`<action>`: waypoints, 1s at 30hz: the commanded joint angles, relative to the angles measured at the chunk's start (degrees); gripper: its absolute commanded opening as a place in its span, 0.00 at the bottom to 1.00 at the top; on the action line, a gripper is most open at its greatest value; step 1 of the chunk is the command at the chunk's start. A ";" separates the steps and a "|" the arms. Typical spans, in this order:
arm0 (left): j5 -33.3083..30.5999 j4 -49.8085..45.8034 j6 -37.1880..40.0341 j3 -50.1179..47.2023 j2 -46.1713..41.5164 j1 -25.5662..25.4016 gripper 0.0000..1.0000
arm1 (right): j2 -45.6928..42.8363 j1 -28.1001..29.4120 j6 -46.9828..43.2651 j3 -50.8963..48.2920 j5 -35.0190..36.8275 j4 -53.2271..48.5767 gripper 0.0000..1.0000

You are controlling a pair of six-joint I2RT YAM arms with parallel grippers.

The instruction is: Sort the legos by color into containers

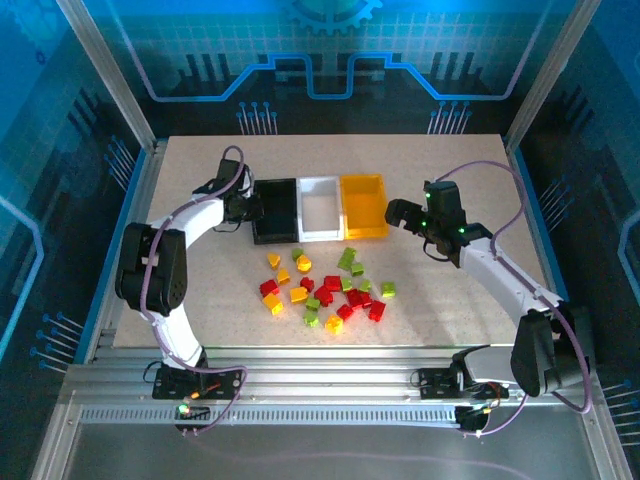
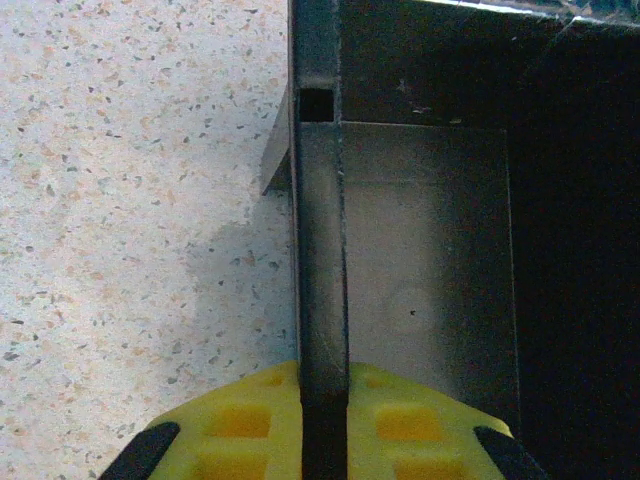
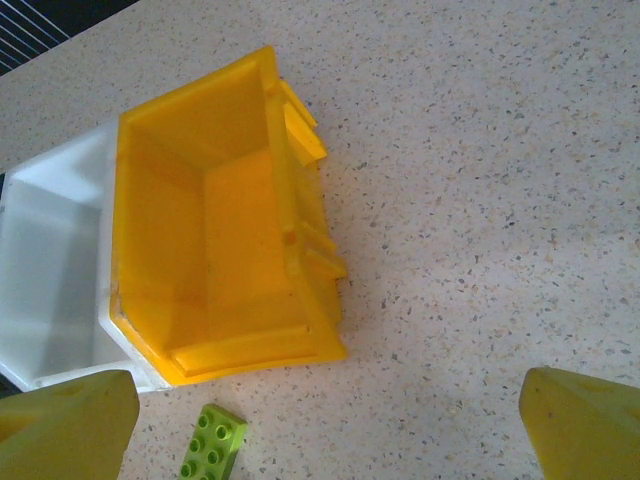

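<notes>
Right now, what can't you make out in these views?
Top view: legos too small and clumped for an exact count.
Left wrist: black bin, its right side lost in shadow; contents there unknown.
Right wrist: white bin cut off by the left edge; right gripper fingers cropped at the bottom.

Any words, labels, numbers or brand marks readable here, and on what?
None readable. No labels on the black plastic bin, white plastic bin or yellow plastic bin. Studs on the lime green plastic brick are too blurred for embossing. The blue backdrop panel has lines and a gear shape, no letters.
</notes>
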 commanded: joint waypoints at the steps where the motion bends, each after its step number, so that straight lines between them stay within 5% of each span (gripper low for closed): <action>1: 2.92 -1.07 2.62 1.01 -0.19 1.02 0.00 | -1.22 -0.65 -0.40 -0.69 -0.62 0.42 0.99; 2: 2.90 -1.32 2.43 1.32 -0.03 1.01 0.00 | -1.17 -0.68 -0.40 -0.68 -0.66 0.42 0.99; 6: 2.63 -1.01 1.67 1.81 -0.27 1.00 0.39 | -0.89 -0.55 -0.14 -0.57 -1.39 -0.02 0.99; 11: 3.32 -0.22 -1.86 2.81 -2.98 1.07 0.57 | -0.21 0.41 -0.41 1.39 -1.41 -4.43 0.99; 12: 4.19 0.56 -3.65 2.68 -4.55 1.04 0.73 | -0.03 0.74 -0.49 1.72 -1.45 -5.92 0.99; 15: 8.42 5.77 -11.09 0.32 -10.41 0.88 0.97 | 0.67 2.15 -1.03 2.26 -1.28 -10.96 0.98; 20: 12.12 12.25 -21.50 -5.90 -19.66 -1.95 0.99 | 1.41 5.28 -1.95 -0.15 -1.53 -13.84 0.92; 30: 8.08 17.68 -30.89 -25.70 -34.45 -13.80 0.99 | 3.50 11.20 -0.47 -5.24 -0.35 -21.94 0.73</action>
